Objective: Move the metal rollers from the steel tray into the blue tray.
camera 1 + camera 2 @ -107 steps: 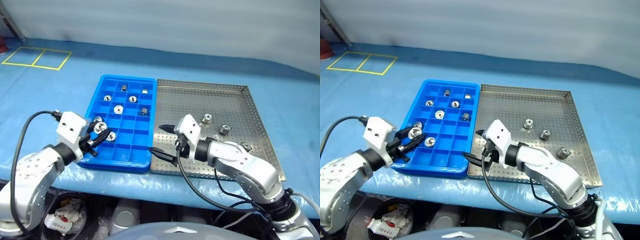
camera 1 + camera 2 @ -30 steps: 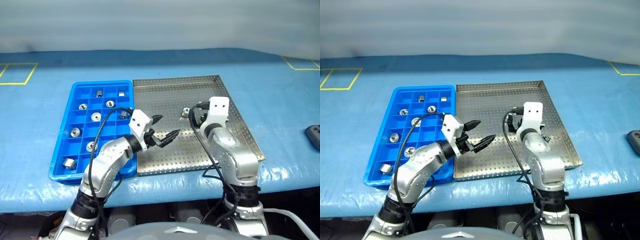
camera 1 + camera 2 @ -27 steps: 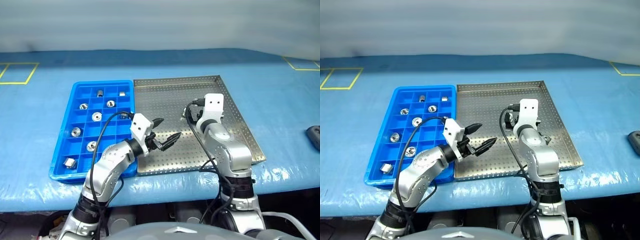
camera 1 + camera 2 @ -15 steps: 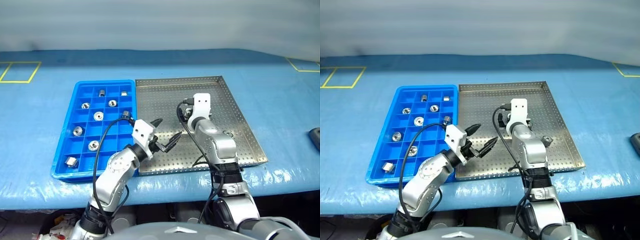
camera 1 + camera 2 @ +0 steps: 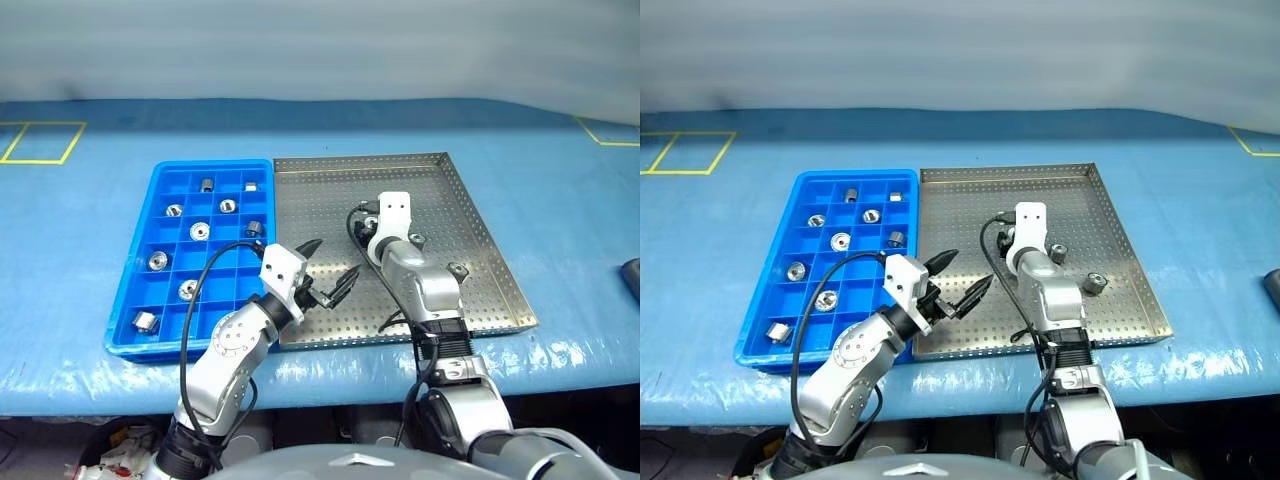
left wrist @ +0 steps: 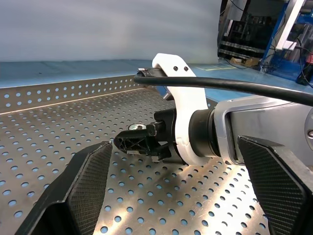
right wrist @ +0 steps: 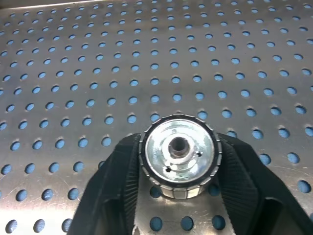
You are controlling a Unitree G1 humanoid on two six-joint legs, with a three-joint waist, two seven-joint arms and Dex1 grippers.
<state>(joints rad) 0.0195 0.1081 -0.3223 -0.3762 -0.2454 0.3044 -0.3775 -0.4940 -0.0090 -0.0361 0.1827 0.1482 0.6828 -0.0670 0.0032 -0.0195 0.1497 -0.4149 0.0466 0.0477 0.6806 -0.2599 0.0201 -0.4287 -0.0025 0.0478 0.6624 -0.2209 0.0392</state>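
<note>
The steel tray (image 5: 330, 190) lies to the right of the blue tray (image 5: 213, 164). My right gripper (image 7: 178, 147) is low over the steel tray's middle, its fingers (image 7: 122, 171) pressed against both sides of a metal roller (image 7: 179, 152) that stands on the perforated floor. Two more rollers (image 5: 415, 239) (image 5: 458, 270) lie to the right of that hand. Several rollers (image 5: 199, 231) sit in the blue tray's compartments. My left gripper (image 5: 336, 258) hovers open and holding nothing over the steel tray's near left part, pointing toward the right gripper (image 6: 146, 142).
A dark object (image 5: 632, 275) lies at the right edge of the blue-covered table. Yellow tape squares (image 5: 40, 140) mark the far left. Black cables (image 5: 200, 300) loop from both wrists. The table's front edge runs just below both trays.
My right gripper has come down onto a roller and its fingers have closed against it. The left gripper has opened wider and moved from over the blue tray to over the steel tray. The camera has shifted slightly.
</note>
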